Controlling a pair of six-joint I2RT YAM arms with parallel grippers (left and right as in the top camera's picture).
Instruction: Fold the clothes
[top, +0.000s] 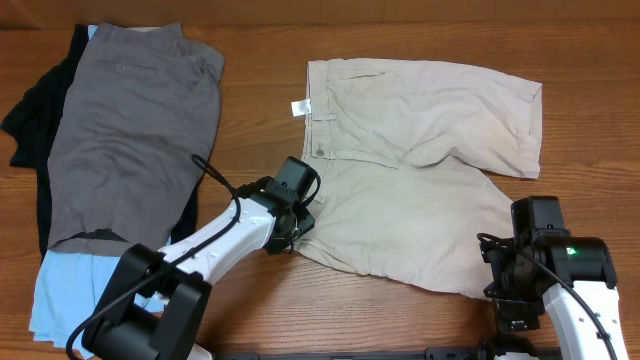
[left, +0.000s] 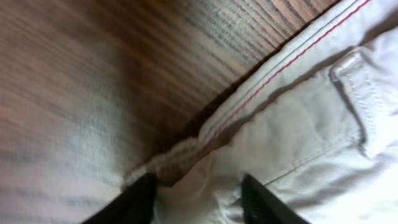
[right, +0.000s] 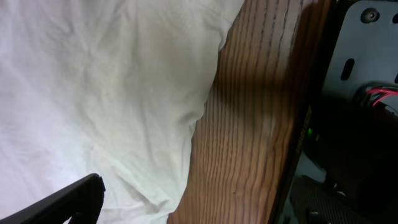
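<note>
The pale beige shorts (top: 420, 170) lie spread flat on the wooden table, waistband to the left with a small white tag (top: 299, 107), legs to the right. My left gripper (top: 300, 225) is down at the near end of the waistband. In the left wrist view its black fingers (left: 198, 199) sit either side of a puckered bunch of waistband cloth (left: 298, 124) and are closing on it. My right gripper (top: 505, 272) hovers over the near leg's hem, open. Both of its fingers (right: 68, 202) show, one above the white cloth (right: 106, 93).
Larger grey shorts (top: 130, 130) lie at the far left on top of a black garment (top: 35, 110) and a light-blue one (top: 60, 290). The table's near edge (right: 305, 124) and the right arm's base (right: 360, 93) are close beside the hem.
</note>
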